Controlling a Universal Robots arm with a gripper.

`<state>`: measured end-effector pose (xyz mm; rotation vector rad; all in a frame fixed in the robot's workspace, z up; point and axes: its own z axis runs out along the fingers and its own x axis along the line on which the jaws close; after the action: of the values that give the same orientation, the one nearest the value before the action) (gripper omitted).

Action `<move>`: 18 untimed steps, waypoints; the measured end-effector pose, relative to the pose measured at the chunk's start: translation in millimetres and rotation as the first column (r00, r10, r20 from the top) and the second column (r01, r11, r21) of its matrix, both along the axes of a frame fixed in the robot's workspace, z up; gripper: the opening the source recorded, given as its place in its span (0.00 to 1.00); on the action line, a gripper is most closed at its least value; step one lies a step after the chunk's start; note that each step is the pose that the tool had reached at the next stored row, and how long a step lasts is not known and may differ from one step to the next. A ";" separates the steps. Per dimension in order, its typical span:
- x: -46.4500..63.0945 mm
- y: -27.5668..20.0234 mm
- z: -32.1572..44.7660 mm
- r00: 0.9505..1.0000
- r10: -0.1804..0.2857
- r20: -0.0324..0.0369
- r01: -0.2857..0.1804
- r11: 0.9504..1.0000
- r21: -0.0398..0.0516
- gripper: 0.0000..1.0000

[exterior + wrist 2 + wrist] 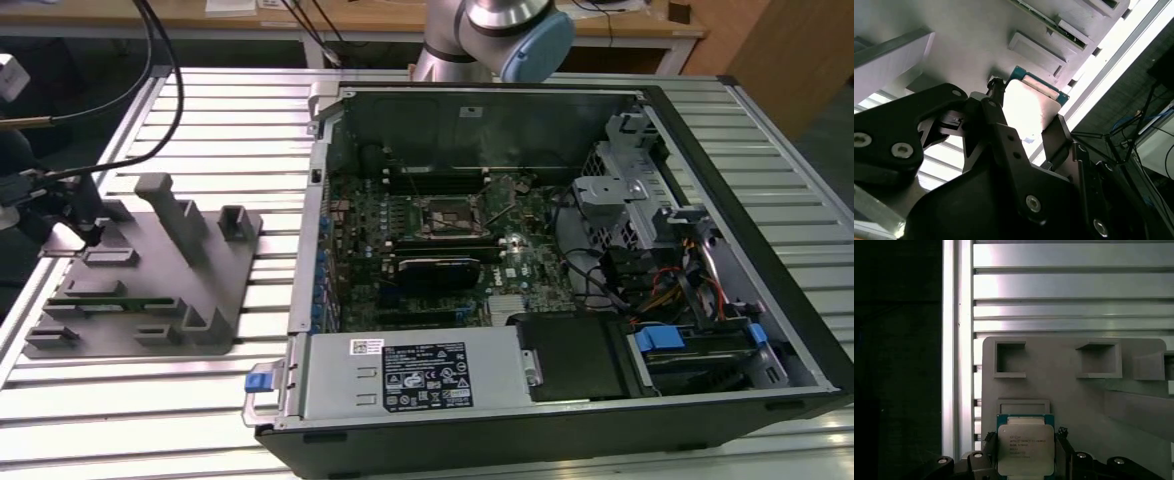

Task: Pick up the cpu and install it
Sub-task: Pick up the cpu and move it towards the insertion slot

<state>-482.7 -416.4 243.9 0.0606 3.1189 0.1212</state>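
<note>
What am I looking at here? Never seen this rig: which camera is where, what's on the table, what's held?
One robot arm with a two-finger gripper. The exterior view looks from off the arm at a slatted metal table: an open computer case with its motherboard socket, and on the exterior view's left a grey fixture. Both wrist views ride on the arm and look past the fingers. The gripper is over the fixture, shut on the cpu, a flat square chip with a silvery top, one finger on each side. The cpu is not yet in the case.
</note>
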 end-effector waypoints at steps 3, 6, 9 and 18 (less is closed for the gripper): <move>0.0 0.0 3.7 1.000 0.000 0.000 0.000 1.000 0.001 0.55; 0.0 0.0 6.9 1.000 0.000 0.000 0.000 1.000 0.002 0.55; 0.0 0.0 10.0 1.000 0.000 0.000 0.000 1.000 0.003 0.55; 0.0 0.0 17.8 1.000 0.000 0.000 0.000 1.000 0.008 0.55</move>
<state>-482.7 -416.4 261.7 0.0608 3.1184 0.1332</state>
